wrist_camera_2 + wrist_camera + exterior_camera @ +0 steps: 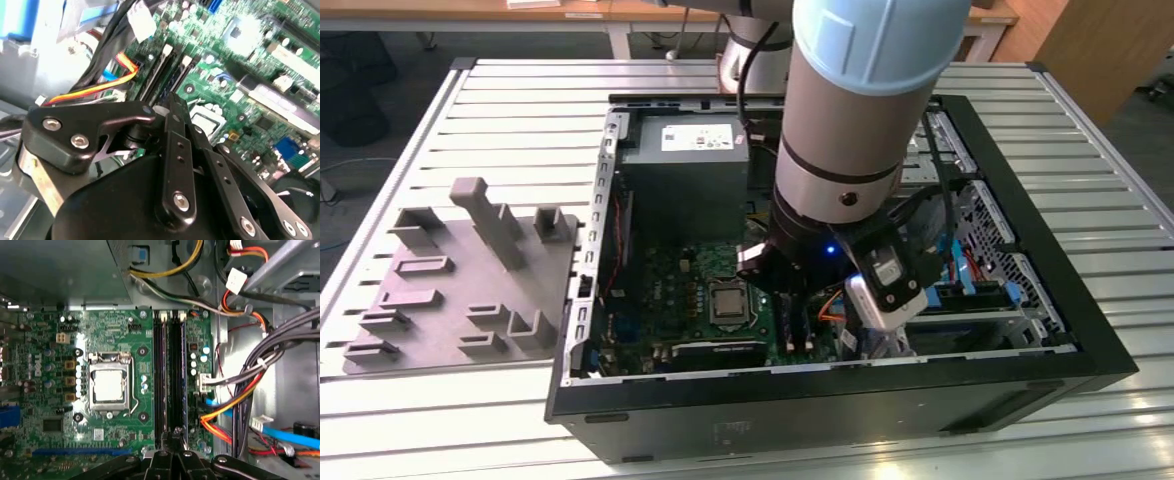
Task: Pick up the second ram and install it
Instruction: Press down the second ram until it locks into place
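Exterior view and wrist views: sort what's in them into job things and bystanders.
Job in hand:
gripper, low over the black memory slots

Just lying about:
grey holder block beside the case
processor socket
power supply
orange cables

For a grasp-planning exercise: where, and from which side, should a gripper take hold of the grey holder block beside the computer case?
Take the tallest upright post of the grey holder block, coming straight down from above. The block lies flat on the slatted table; its base looks low and wide, while that post stands free and narrow.
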`<state>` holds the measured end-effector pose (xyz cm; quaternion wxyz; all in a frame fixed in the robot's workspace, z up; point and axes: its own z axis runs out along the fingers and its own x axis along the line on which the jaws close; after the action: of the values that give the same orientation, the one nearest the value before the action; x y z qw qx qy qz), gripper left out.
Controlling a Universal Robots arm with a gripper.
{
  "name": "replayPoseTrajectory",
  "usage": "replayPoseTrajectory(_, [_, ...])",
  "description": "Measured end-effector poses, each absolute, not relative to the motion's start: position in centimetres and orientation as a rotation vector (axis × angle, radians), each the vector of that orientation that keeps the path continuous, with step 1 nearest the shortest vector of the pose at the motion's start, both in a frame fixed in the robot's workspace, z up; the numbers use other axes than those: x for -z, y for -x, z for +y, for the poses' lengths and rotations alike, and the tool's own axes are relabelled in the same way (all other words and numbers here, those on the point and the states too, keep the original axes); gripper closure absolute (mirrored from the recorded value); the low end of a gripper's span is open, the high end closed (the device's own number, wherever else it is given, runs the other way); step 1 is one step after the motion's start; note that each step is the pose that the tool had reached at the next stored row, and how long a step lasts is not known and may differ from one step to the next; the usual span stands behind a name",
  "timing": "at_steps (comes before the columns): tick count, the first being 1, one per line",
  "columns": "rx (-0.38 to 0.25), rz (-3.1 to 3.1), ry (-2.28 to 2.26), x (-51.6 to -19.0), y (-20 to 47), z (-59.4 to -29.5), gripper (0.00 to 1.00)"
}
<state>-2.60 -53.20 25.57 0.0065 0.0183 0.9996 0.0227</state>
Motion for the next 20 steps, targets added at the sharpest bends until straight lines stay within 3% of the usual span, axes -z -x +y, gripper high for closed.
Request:
replayPoseTrajectory(10, [-0.076,3.126,-0.057,-25.4,2.6,-50.1,0.89])
replayPoseTrajectory(20, [-0.076,3.126,-0.057,-25.7,2.6,-50.0,0.89])
